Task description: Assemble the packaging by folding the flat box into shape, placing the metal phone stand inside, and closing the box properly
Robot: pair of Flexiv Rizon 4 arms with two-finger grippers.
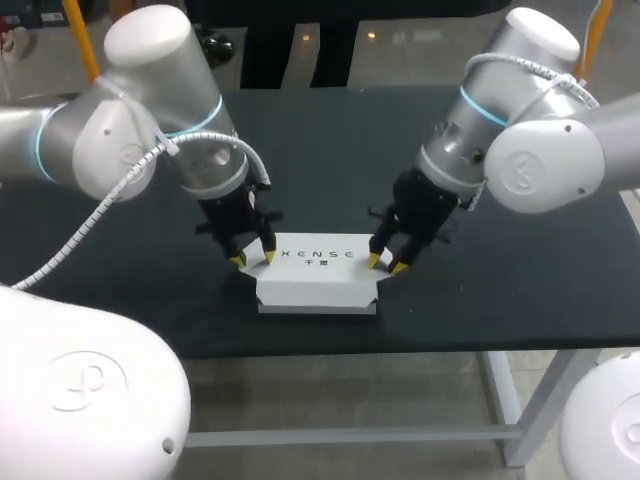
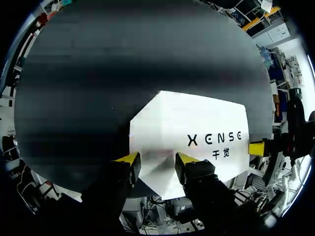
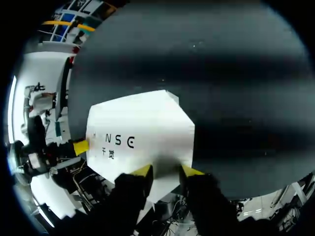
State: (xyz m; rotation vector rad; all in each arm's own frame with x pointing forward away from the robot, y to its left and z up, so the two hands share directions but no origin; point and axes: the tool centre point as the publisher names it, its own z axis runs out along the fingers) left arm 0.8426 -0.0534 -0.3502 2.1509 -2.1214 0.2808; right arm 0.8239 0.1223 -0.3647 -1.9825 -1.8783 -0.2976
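White box [image 1: 318, 272] on table [image 1: 530, 270], printed face up. L gripper [image 1: 253, 259] at its left end, R gripper [image 1: 386, 265] at right end — both w/ fingers part shut on the box.

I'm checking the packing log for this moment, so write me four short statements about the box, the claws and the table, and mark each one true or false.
1. The white box lies on the dark table, with the left claw at one end and the right claw at the other. True.
2. The box's printed face is turned down. False: the print faces up.
3. A metal phone stand sits on the table beside the box. False: no stand is in view.
4. The box is nearer the table edge on the robot's side than the far edge. True.
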